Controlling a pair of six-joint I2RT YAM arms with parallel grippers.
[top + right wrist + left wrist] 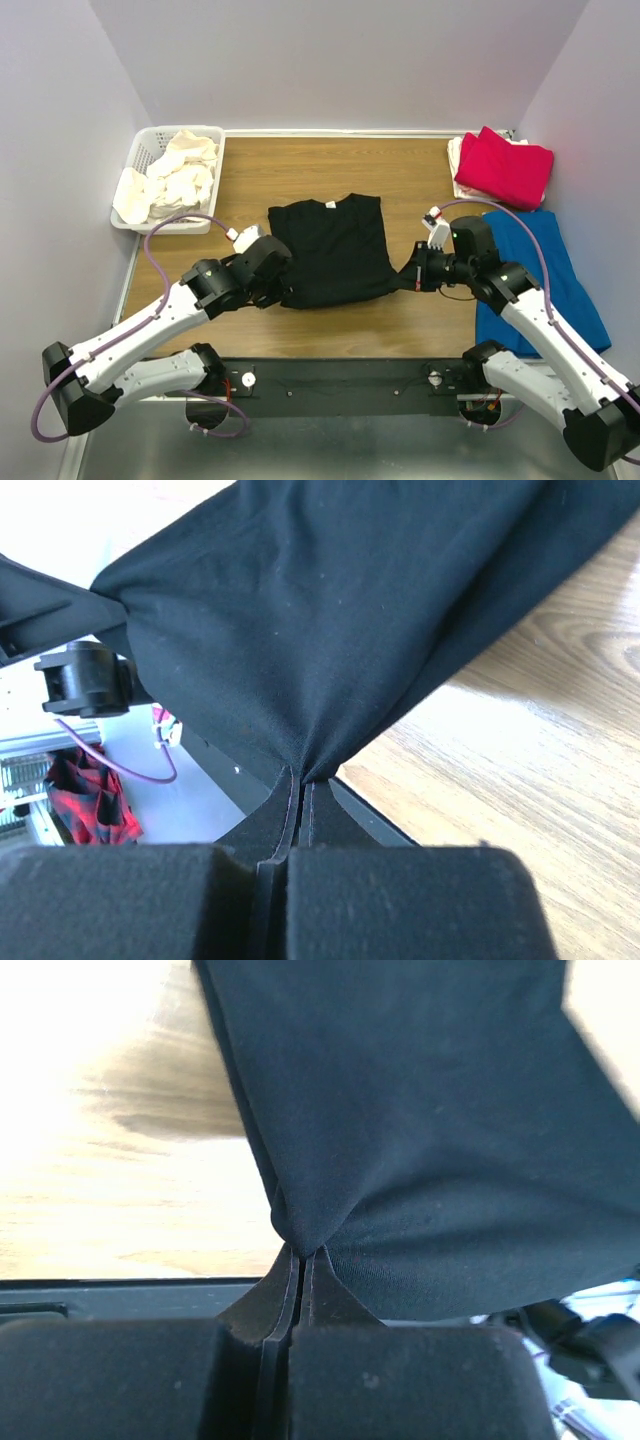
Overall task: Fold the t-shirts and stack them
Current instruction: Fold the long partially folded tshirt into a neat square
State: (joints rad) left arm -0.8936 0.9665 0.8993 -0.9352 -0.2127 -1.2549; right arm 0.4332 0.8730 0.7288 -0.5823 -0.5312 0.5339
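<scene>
The black t-shirt (330, 250) is in the middle of the bench (350, 335), with its near end lifted and its neck toward the far edge. The left jaws are shut tight on its near left corner. The right jaws are shut tight on its near right corner. The cloth bunches into a little point where each one pinches it.

I think this shirt is soft, light and floppy, so it will sag in the middle if all of it is lifted. The two bottom corners look like a good place to hold it, because the hem stays straight.

In the far left corner sits a white basket (185, 129) with crumpled cream t-shirts (175, 180) inside. In the far right corner a folded red t-shirt (503, 165) rests on a pale t-shirt (459, 152). A blue cloth (540, 290) lies along the right edge.
</scene>
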